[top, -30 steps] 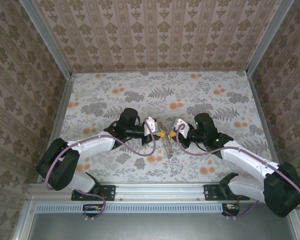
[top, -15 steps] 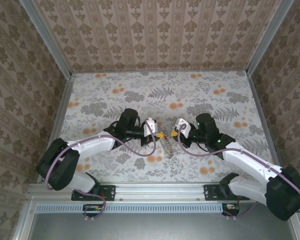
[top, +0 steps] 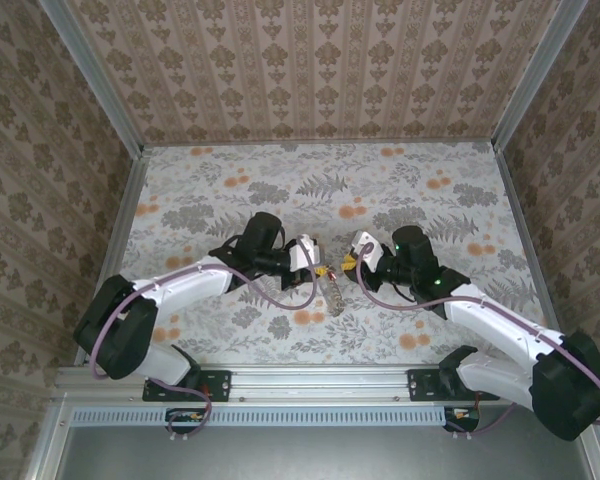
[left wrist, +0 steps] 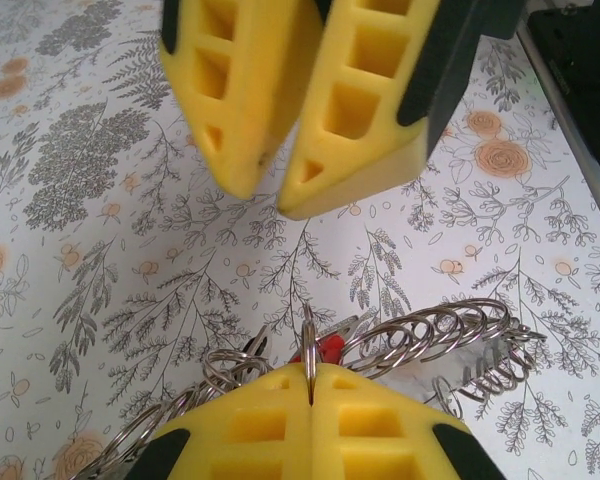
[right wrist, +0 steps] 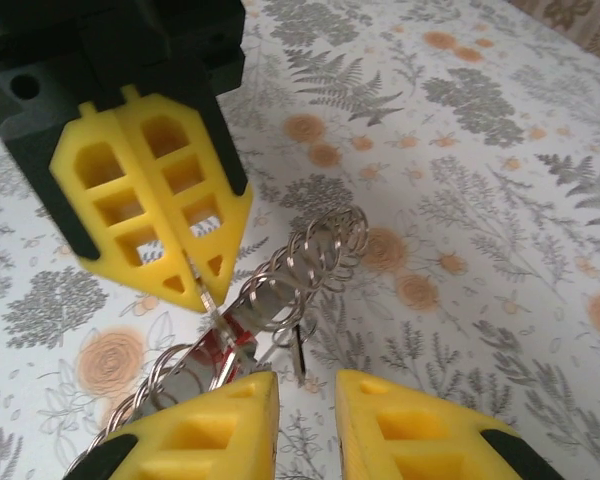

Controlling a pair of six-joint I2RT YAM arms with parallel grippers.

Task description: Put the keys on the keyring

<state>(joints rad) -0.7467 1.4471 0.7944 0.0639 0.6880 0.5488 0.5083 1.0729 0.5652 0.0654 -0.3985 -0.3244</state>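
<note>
- The keyring is gripped by one wire loop in the clenched left pincer; in the top view the rest trails toward 6 o'clock.
- The red key is seen among the loops and is judged to be threaded; a black key cannot be made out.
- The right pincer, at 3 o'clock of the left, is released and empty.
- A second ago it was shut and closer in.

Bench: white, printed with grey ferns and orange blooms. Walls — beige damask wallpaper. Left gripper and right gripper: yellow, black trim. Arms white and black; cables purple. Keyring silvery — key head red.
</note>
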